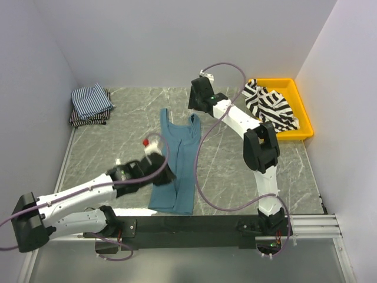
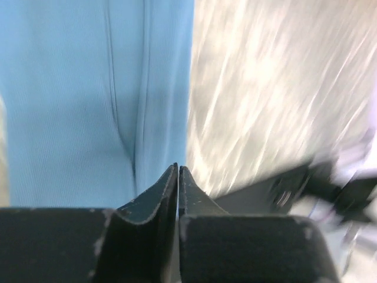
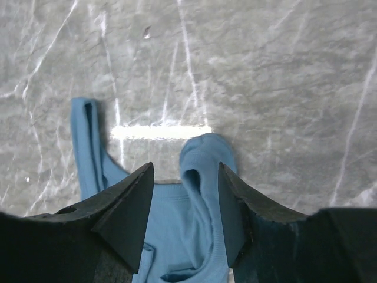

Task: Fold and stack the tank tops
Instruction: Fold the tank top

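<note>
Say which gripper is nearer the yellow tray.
Right. The right gripper is above the teal top, at its straps, left of the yellow tray; the left gripper over its near half, farther off.

Seen from above, the left gripper (image 1: 164, 174) covers part of the left side of the plain teal-blue cloth tank top (image 1: 179, 153), toward the near edge of the grey marble table (image 1: 224, 159). The right arm (image 1: 259, 147) hides the near left corner of the yellow plastic tray (image 1: 293, 88) and a bit of the broad-striped black-and-white cloth tank top (image 1: 274, 109). At the table's far left corner, the folded finely striped blue-white cloth tops (image 1: 91, 103) are too small to count.

The left wrist view is blurred. The table is smeared, and a dark shape (image 2: 306, 186) at the right cannot be made out.

In the right wrist view, the teal top's body runs behind the right gripper (image 3: 185, 166) and off the bottom edge.
</note>
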### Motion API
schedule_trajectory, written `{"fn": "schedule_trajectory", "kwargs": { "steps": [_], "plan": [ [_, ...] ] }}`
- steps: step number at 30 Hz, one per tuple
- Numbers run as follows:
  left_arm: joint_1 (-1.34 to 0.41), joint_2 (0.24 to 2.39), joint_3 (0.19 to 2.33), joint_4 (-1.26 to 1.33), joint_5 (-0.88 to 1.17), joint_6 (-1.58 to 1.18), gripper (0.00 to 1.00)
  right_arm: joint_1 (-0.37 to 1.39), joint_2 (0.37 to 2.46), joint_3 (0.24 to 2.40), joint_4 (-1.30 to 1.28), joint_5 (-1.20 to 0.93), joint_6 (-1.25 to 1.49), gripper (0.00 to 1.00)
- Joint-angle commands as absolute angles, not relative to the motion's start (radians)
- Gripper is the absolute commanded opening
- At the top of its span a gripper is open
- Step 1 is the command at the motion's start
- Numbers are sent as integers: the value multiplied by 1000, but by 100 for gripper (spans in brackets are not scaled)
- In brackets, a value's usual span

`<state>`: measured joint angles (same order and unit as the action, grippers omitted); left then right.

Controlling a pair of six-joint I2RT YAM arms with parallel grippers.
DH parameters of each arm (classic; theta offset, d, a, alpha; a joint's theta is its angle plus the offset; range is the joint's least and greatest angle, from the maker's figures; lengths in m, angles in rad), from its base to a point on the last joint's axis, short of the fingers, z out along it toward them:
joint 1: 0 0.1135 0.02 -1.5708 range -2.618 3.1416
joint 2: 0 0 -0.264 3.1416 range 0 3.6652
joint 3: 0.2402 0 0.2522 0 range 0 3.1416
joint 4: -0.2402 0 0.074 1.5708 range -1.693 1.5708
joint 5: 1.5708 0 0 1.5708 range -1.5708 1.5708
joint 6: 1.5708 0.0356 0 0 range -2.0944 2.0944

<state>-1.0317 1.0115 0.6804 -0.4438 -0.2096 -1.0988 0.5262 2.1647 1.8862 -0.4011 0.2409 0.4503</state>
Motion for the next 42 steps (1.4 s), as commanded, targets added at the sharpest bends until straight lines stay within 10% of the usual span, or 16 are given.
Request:
{"fn": "schedule_trajectory", "kwargs": {
  "steps": [1, 9, 21, 42],
  "plan": [
    [-885, 1069, 846, -431, -233, -971, 11, 494, 2094, 1824, -374, 200, 500, 54],
    [-629, 1511, 1318, -377, -146, -787, 39, 416, 1864, 1470, -232, 109, 607, 54],
    [-543, 2042, 1758, -396, -8, -578, 56, 382, 1677, 1192, -112, 12, 689, 54],
    [-515, 2368, 2077, -439, 3, -615, 60, 342, 1500, 983, -78, 14, 684, 54]
  ]
}}
